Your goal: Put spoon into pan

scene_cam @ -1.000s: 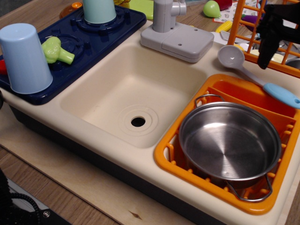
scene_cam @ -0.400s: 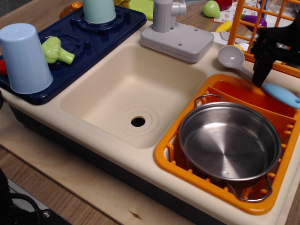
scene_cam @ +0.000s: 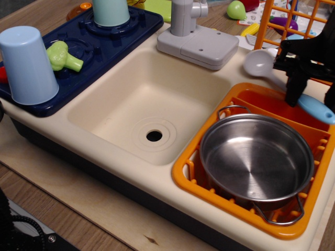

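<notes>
We saw the black pincer (scene_cam: 310,99) lowered at the far right edge of the toy sink unit (scene_cam: 104,151), its two fingers (scene_cam: 291,93) straddling the spoon (scene_cam: 282,81) where the grey neck met the light blue handle. One finger stood in front of the neck; the other was cut off by the frame edge, so we could not tell whether they were pinching the spoon or only bracketing it. The spoon lay diagonally, its pale bowl on the cream counter and its handle over the back rim of the orange dish rack (scene_cam: 183,172). The pan (scene_cam: 256,159) sat inside that rack, just in front of the spoon. Left of the rack we saw the basin (scene_cam: 120,104) with its drain.
</notes>
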{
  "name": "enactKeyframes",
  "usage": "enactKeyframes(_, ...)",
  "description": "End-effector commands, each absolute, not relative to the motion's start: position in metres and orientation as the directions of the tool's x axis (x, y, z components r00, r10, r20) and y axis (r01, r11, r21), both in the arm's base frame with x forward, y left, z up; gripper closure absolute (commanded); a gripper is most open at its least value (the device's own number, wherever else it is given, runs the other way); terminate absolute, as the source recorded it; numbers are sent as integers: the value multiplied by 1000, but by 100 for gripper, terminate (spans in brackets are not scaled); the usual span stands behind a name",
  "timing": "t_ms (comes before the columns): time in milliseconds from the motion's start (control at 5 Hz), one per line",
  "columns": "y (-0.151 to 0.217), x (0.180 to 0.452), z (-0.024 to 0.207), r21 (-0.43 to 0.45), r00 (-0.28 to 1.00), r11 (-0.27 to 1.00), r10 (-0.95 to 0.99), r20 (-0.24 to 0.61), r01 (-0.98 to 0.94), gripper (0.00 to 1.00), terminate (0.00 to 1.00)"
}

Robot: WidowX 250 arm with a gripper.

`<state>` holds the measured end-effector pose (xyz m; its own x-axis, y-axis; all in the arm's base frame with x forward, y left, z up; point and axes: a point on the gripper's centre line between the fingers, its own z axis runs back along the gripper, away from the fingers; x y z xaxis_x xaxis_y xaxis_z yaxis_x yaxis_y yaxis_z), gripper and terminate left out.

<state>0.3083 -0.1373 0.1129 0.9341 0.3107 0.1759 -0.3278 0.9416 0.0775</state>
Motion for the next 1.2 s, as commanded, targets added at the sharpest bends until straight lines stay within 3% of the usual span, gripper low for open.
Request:
enactKeyframes(0,-138,304,134,60,936,948,296,190,-312,100,0)
enactKeyframes(600,-147,259,173,167,921,912,347,177,-375,100,0)
enactKeyframes(1000,-146,245,169,173,908,897,378,180,-407,100,0)
